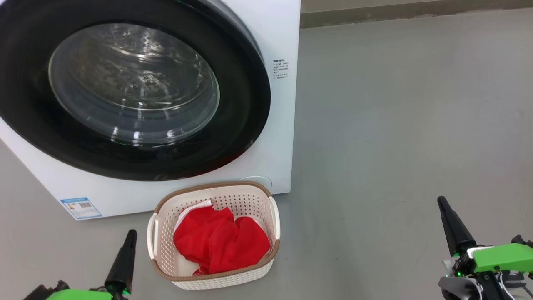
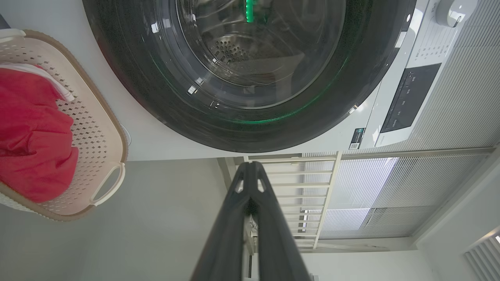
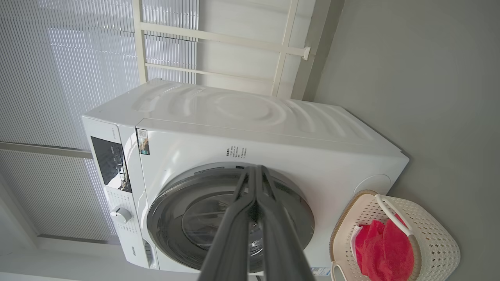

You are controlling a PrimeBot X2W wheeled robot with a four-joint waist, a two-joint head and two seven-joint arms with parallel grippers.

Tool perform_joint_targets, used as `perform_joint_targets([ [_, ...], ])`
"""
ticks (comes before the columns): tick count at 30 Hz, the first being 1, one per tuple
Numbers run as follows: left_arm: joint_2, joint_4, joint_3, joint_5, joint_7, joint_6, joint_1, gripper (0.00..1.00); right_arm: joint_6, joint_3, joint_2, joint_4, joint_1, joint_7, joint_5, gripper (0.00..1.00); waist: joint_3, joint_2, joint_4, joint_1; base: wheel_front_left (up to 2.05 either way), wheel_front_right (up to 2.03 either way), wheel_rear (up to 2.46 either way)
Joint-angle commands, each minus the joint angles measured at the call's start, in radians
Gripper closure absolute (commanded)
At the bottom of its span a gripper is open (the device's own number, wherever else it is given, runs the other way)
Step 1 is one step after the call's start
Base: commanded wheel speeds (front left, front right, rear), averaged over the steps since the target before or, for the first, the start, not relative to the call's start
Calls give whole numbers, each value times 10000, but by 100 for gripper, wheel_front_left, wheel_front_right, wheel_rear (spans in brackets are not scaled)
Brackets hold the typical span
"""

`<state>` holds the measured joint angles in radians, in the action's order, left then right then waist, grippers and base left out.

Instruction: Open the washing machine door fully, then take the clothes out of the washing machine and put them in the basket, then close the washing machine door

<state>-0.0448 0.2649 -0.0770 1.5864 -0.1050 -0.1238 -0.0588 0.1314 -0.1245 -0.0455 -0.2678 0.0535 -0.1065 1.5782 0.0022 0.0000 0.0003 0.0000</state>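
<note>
The clothes [image 1: 220, 243] lie in the basket [image 1: 210, 186] and the washing machine door [image 1: 133, 83] is closed. The left gripper [image 1: 131, 235] and right gripper [image 1: 442, 204] are pinched together, empty. The task looks complete.

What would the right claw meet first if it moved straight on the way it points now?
The right claw would probably meet the washing machine door first, though depth is unclear.

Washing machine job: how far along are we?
Looks finished. Done: the bright red fabric clothes lie in the cream perforated plastic basket, and the round black-framed glass door sits flush against the white washing machine. In hand: nothing; the left gripper and right gripper are shut, empty, clear of both. Left: nothing visible; the drum seen through the glass looks empty.
</note>
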Motion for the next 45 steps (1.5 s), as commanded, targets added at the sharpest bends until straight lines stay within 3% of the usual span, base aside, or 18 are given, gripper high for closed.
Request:
perform_joint_targets([
  [1, -55, -198, -375, 216, -88, -69, -493, 100, -7, 96, -47, 230, 545, -76, 294, 100, 8, 0, -3, 0, 0, 0, 0],
  [45, -55, -199, -371, 219, -85, -69, -492, 100, -7, 101, -47, 230, 544, -72, 299, 100, 8, 0, -3, 0, 0, 0, 0],
])
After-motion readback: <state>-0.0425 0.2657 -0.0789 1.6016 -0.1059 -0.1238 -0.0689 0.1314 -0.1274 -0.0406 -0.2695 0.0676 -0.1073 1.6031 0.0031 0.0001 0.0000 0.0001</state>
